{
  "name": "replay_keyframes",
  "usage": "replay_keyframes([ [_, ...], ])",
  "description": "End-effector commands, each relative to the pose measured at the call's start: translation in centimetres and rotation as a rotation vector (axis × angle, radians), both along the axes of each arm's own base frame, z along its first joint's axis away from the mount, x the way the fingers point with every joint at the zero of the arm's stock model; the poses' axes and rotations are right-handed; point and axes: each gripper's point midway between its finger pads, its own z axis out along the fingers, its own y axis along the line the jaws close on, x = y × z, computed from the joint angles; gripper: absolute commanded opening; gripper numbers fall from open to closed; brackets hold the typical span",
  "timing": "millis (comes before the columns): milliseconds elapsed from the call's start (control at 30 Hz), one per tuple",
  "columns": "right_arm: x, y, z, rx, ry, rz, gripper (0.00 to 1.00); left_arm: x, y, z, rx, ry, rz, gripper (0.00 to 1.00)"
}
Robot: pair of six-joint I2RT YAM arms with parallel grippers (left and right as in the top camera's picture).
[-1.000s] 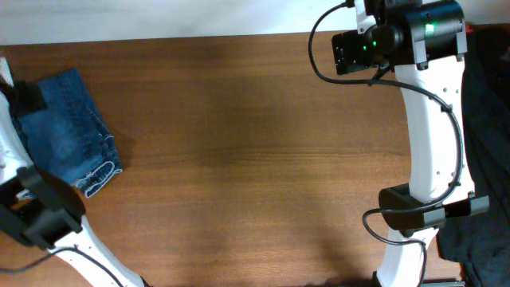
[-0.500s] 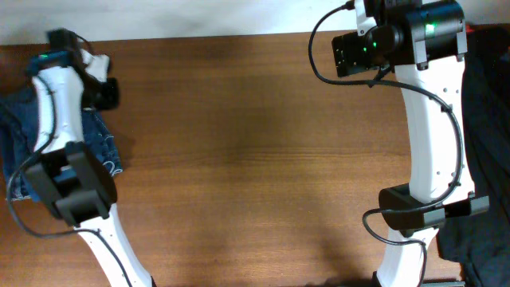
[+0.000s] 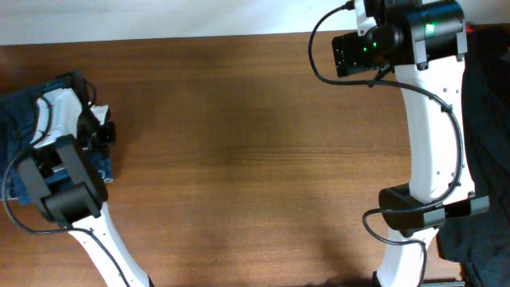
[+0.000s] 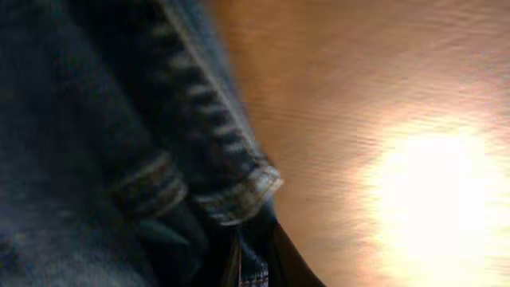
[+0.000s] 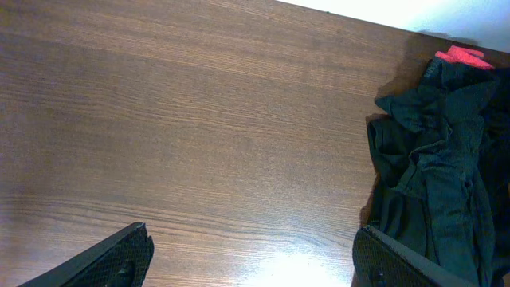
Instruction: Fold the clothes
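The clothes, blue denim jeans [image 3: 17, 108], lie bunched at the table's far left, mostly hidden under my left arm. My left gripper [image 3: 102, 137] sits at their right side. In the left wrist view the jeans [image 4: 96, 143] fill the left half, with two stitched hems [image 4: 239, 195] showing. There my left gripper [image 4: 249, 271] is shut on a strip of denim with tan stitching. My right gripper [image 3: 341, 52] hovers at the back right, far from the jeans. In the right wrist view it [image 5: 251, 255] stands open over bare wood with nothing between its fingers.
A heap of dark garments [image 3: 488, 112] lies along the right edge, seen in the right wrist view as black cloth [image 5: 438, 167] with a red piece [image 5: 462, 56]. The wooden table [image 3: 255, 159] ends at a white wall behind.
My left arm swung in over the jeans and its gripper went from open to shut on the denim. The jeans, flat before, are bunched and pushed left. The right arm has not moved.
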Motion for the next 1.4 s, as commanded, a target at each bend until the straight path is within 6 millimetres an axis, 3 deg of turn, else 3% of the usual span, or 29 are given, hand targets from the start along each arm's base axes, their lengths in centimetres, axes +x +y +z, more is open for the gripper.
replay_keyframes([
  [0,0.1,-0.1,-0.1,0.007,0.0,-0.006,0.85,-2.8,4.1,-0.2,0.099,0.073,0.121,0.12],
  [300,0.2,-0.1,-0.1,0.002,0.001,0.0,0.86,-4.1,6.1,-0.1,0.131,0.092,0.189,0.11],
  [433,0.3,-0.1,0.0,0.003,-0.006,0.0,0.86,-2.8,4.7,0.0,0.048,0.031,0.207,0.07],
  [533,0.3,-0.1,0.0,-0.002,-0.007,0.005,0.86,-1.4,3.7,1.4,0.013,-0.023,0.174,0.04],
  [633,0.3,-0.1,0.0,-0.002,-0.007,0.005,0.86,0.9,2.8,5.3,-0.021,-0.149,0.129,0.01],
  [733,0.3,-0.1,0.0,-0.002,-0.007,0.005,0.86,2.6,3.5,10.0,0.025,-0.278,0.125,0.0],
  [800,0.3,-0.1,0.0,-0.002,-0.007,0.005,0.86,4.7,5.0,15.3,0.107,-0.455,0.123,0.0],
  [933,0.3,0.0,0.0,0.001,-0.005,0.007,0.86,8.3,9.4,19.7,0.323,-0.673,0.174,0.04],
  [1067,0.1,0.1,-0.1,0.009,0.004,0.013,0.86,9.3,13.4,19.8,0.485,-0.73,0.335,0.07],
  [1267,0.0,0.8,-0.2,0.041,0.01,0.032,0.86,9.8,18.2,16.7,0.591,-0.744,0.45,0.08],
  [1367,-0.1,0.9,-0.3,0.047,0.016,0.037,0.86,10.7,19.3,14.7,0.522,-0.782,0.454,0.08],
])
